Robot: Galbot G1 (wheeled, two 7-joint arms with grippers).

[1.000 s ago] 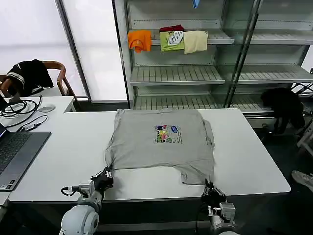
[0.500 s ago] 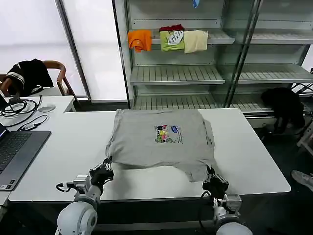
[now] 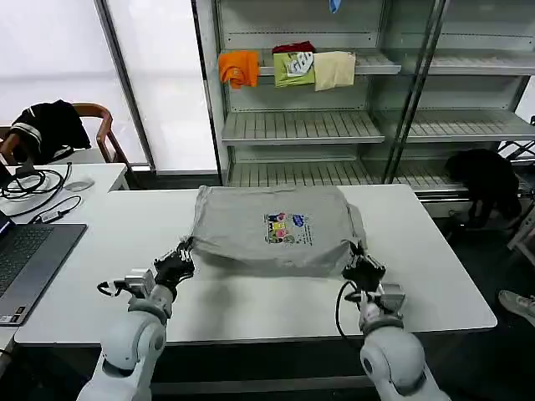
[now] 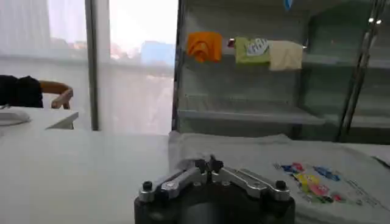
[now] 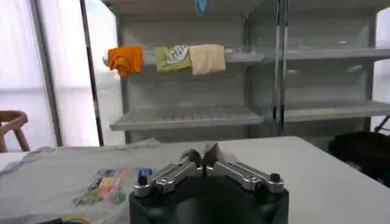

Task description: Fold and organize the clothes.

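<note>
A light grey T-shirt (image 3: 272, 225) with a small multicoloured square print (image 3: 287, 228) lies across the white table (image 3: 251, 305). Its near edge is lifted off the table and carried toward the far side. My left gripper (image 3: 181, 258) is shut on the shirt's near left corner. My right gripper (image 3: 361, 266) is shut on the near right corner. In the left wrist view the fingers (image 4: 208, 165) pinch a fold of grey cloth, and the print (image 4: 309, 181) lies beyond. In the right wrist view the gripper (image 5: 203, 161) holds a peak of cloth, with the shirt (image 5: 67, 176) spread behind it.
A laptop (image 3: 29, 263), cables and a mouse (image 3: 79, 185) sit on the desk to the left. Behind that stands a chair with a black garment (image 3: 50, 127). Shelves behind the table hold orange (image 3: 239, 68), green and cream folded garments. A dark bag (image 3: 486, 180) is at the right.
Both grippers have moved away from the table's near edge toward the far side, lifting the shirt's near hem and folding it over the rest of the shirt.
</note>
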